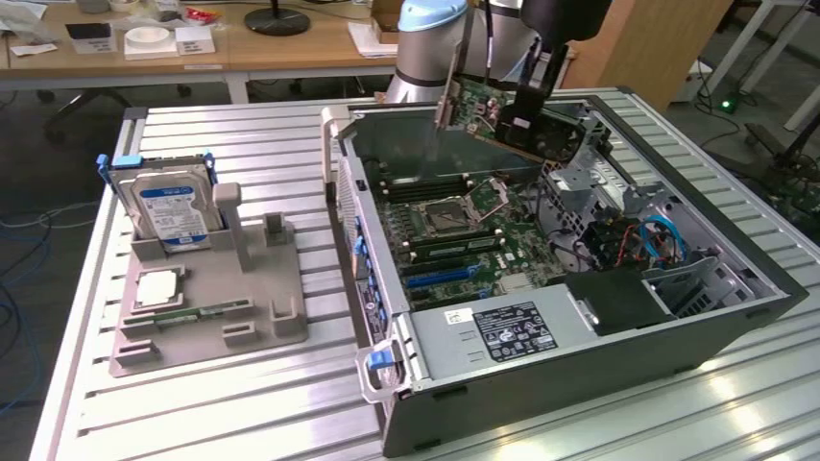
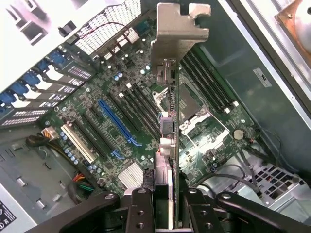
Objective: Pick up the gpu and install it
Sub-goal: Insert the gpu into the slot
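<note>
The gpu [image 1: 506, 115] is a flat green-and-dark card with a pale metal bracket, hanging tilted above the far end of the open computer case [image 1: 717, 331]. My gripper [image 1: 528, 104] is shut on it from above. In the wrist view the gpu [image 2: 171, 111] shows edge-on, its bracket toward the top of the picture, and the gripper [image 2: 167, 213] clamps it near its middle between two black fingers [image 2: 141, 211]. Below the card lie the processor socket and the memory slots. The blue expansion slot [image 2: 119, 124] sits off to one side of the card, apart from it.
A grey fixture [image 1: 205, 331] on the slatted table at the exterior view's left holds a silver hard drive [image 1: 173, 211], a processor chip [image 1: 154, 288] and a memory stick [image 1: 211, 310]. Inside the case are a power supply [image 1: 513, 331], drive cages and blue cables [image 1: 654, 240].
</note>
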{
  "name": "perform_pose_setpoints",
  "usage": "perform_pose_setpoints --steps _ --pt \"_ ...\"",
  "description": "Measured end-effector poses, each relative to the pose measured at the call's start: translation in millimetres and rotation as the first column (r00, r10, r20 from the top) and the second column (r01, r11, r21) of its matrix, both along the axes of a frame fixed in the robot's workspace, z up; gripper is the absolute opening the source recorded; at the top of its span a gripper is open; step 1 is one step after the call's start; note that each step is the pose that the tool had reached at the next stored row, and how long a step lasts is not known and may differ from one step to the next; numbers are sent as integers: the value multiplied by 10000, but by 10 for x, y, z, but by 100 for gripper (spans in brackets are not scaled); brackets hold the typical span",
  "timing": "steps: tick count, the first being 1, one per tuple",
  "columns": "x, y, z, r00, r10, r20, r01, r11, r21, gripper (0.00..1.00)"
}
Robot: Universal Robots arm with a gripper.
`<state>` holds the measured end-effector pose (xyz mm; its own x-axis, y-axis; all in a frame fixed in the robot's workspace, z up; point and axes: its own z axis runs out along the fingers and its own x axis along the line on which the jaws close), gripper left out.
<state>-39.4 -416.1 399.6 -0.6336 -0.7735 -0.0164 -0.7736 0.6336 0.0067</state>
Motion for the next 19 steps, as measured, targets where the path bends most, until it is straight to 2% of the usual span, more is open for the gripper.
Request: perform_pose_setpoints --steps 13,19 --pt "0 -2 -3 9960 894 0 -894 9960 -1 28" --pt "0 -3 -5 9904 1382 0 -1382 9904 0 28"
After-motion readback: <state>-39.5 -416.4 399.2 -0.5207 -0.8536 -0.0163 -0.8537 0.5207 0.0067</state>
